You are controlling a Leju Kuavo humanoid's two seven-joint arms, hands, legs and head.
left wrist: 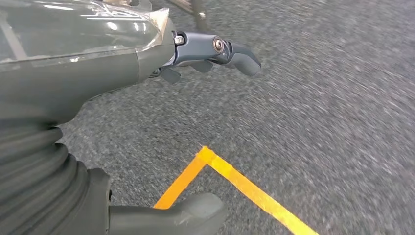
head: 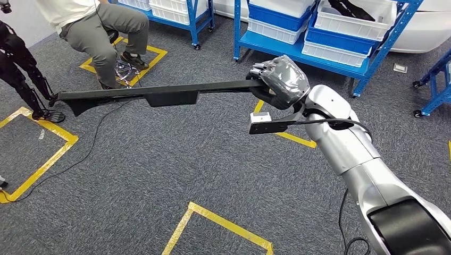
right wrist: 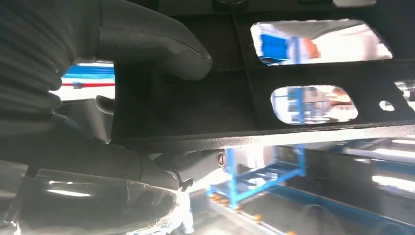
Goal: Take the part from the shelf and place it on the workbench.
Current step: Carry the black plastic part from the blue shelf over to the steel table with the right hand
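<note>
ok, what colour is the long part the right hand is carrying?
Matte black. The long part in the right hand shows best in the head view.

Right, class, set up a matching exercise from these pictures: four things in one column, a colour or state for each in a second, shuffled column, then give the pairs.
Things
1. long part
2. right hand
3. left hand
4. floor tape

Colour or state
A. yellow
B. holds nothing, over the carpet
C. black, held out level above the carpet
D. grips one end of the part

Pairs: 1-C, 2-D, 3-B, 4-A
</note>
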